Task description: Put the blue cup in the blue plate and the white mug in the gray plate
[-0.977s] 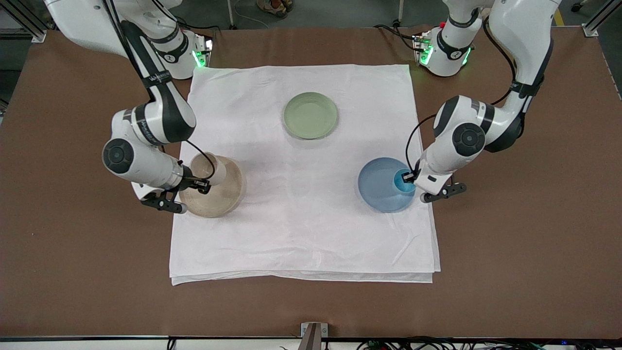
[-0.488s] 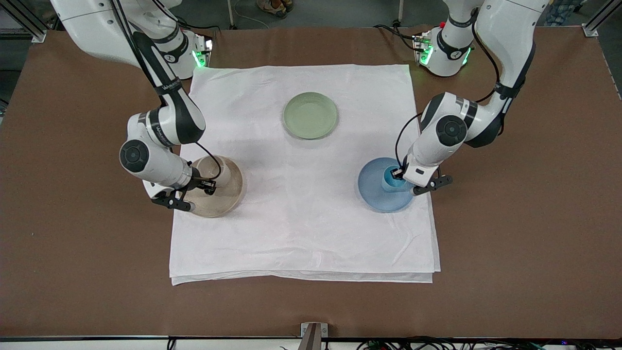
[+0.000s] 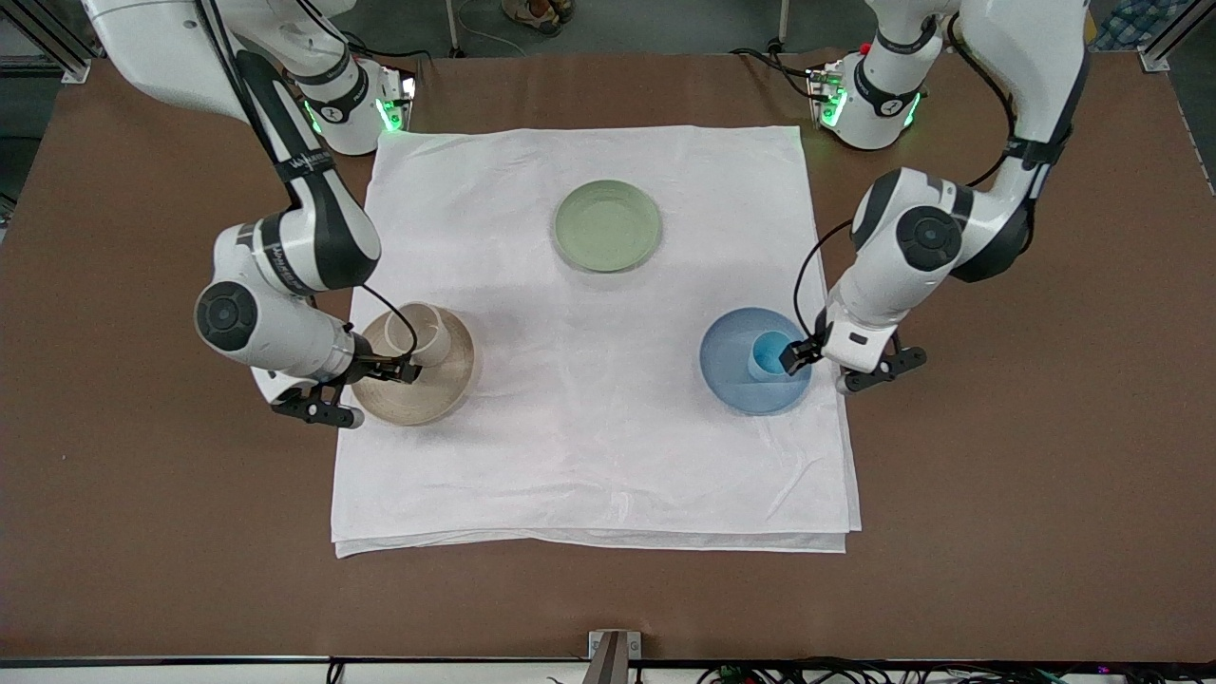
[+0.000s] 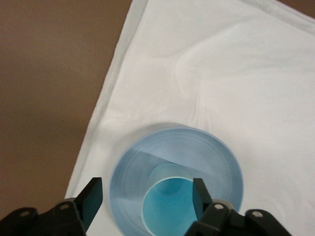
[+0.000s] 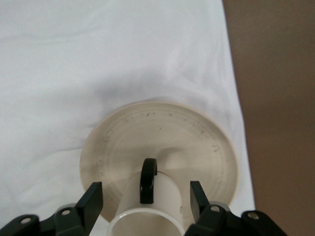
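Observation:
The blue cup (image 3: 766, 355) stands upright on the blue plate (image 3: 731, 375), toward the left arm's end of the cloth. My left gripper (image 3: 791, 357) is low beside it, open, with only the cup's near rim between its fingers above the plate (image 4: 221, 162). The white mug (image 3: 425, 332) with its black handle (image 5: 147, 179) stands on the gray plate (image 3: 418, 399), toward the right arm's end. My right gripper (image 3: 394, 369) is open around the mug (image 5: 167, 196), with a gap on each side, over the plate (image 5: 162, 128).
A sage-green plate (image 3: 607, 225) lies on the white cloth (image 3: 589, 456), farther from the front camera and between the other two plates. The cloth covers the middle of the brown table (image 3: 1026, 456).
Both arms swung in toward the middle, then back out. The mug and the cup, carried tilted over their plates before, now stand upright on them with the jaws apart.

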{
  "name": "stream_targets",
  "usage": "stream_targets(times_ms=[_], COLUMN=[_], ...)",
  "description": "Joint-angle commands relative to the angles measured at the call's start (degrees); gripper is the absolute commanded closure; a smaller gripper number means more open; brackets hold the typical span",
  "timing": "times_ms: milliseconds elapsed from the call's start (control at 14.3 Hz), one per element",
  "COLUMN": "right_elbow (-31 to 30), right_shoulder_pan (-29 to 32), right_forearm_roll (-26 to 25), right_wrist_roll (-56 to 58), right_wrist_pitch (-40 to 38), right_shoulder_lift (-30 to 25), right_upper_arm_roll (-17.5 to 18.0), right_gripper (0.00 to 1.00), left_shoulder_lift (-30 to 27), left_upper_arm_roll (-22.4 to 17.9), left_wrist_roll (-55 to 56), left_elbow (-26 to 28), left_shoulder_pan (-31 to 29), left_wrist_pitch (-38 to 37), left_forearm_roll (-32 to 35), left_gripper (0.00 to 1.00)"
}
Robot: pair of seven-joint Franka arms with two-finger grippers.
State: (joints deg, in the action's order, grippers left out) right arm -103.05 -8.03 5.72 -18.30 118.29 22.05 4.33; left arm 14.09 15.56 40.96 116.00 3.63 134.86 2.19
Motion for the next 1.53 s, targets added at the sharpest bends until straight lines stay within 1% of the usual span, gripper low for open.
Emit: stream_targets(times_ms=[0, 70, 209, 349, 419, 558, 628, 698, 767, 907, 977, 1047, 1186, 1256, 1395, 1465], right_elbow=[6.1, 6.63, 7.17, 7.69, 9.35, 15.83, 19.35, 21.82, 22.45, 22.55, 22.46, 22.28, 22.37, 21.85, 21.67, 20.27], right_shoulder_pan=[6.17, 8.19, 12.14, 15.14, 16.02, 16.03, 16.46, 16.64, 16.64, 16.3, 16.21, 16.2, 16.38, 16.38, 15.77, 13.94], right_forearm_roll=[-1.67, -2.46, -7.62, -8.35, -8.35, -8.7, -8.7, -8.53, -8.27, -7.39, -6.34, -6.16, -6.24, -6.16, -6.16, -6.16], right_wrist_roll=[11.14, 14.22, 18.81, 22.93, 23.65, 23.66, 23.57, 23.39, 23.48, 23.04, 22.61, 22.34, 22.34, 22.34, 22.25, 22.25], right_wrist_pitch=[-8.93, -11.56, -17.72, -22.73, -24.75, -32.12, -34.85, -36.1, -36.11, -36.28, -36.54, -38.98, -40.67, -40.59, -41.03, -40.68], right_shoulder_lift=[-1.12, -1.83, -5.16, -8.15, -9.21, -8.78, -8.6, -7.99, -7.9, -7.99, -8.33, -8.68, -9.39, -10.87, -12.11, -13.07], right_upper_arm_roll=[0.24, -0.2, -0.38, -0.46, -0.38, -0.29, -0.29, -0.29, -0.29, -0.2, -0.29, -0.2, -0.38, -0.38, -0.46, -1.77], right_gripper=[0.0, 0.0, 0.0, 0.0, 0.0, 0.0, 0.0, 0.0, 0.0, 0.0, 0.0, 0.0, 0.0, 0.0, 0.0, 0.0], left_shoulder_lift=[-1.7, -2.22, -4.67, -6.88, -7.58, -8.03, -8.64, -9.17, -10.39, -12.33, -13.21, -13.91, -15.14, -15.5, -16.02, -16.55], left_upper_arm_roll=[0.18, 0.26, 0.09, 0.0, 0.09, 0.09, 0.44, 0.53, 0.27, -1.13, -3.14, -4.38, -5.71, -6.76, -9.39, -9.75], left_wrist_roll=[-8.49, -11.66, -17.46, -23.44, -25.64, -29.6, -31.36, -32.95, -33.57, -33.4, -33.58, -33.93, -35.5, -35.86, -35.95, -35.95], left_elbow=[-9.8, -13.22, -17.72, -21.76, -23.87, -28.27, -29.51, -29.78, -29.69, -29.52, -29.43, -29.43, -29.17, -28.91, -28.21, -26.81], left_shoulder_pan=[-4.5, -6.17, -8.55, -11.18, -12.15, -13.38, -14.26, -14.44, -14.27, -11.65, -9.89, -8.57, -7.24, -6.54, -4.09, -3.81], left_wrist_pitch=[-13.35, -17.66, -24.96, -30.51, -34.28, -41.14, -43.43, -44.76, -46.25, -48.72, -49.86, -51.0, -54.33, -54.79, -55.06, -54.71], left_forearm_roll=[0.54, 0.54, 0.54, 0.54, 0.45, 0.45, 0.45, 0.45, 0.36, 0.45, 0.45, 0.45, 0.19, -0.34, -0.87, -1.05], left_gripper=[0.0, 0.0, 0.0, 0.0, 0.0, 0.0, 0.0, 0.0, 0.0, 0.0, 0.0, 0.0, 0.0, 0.0, 0.0, 0.0])
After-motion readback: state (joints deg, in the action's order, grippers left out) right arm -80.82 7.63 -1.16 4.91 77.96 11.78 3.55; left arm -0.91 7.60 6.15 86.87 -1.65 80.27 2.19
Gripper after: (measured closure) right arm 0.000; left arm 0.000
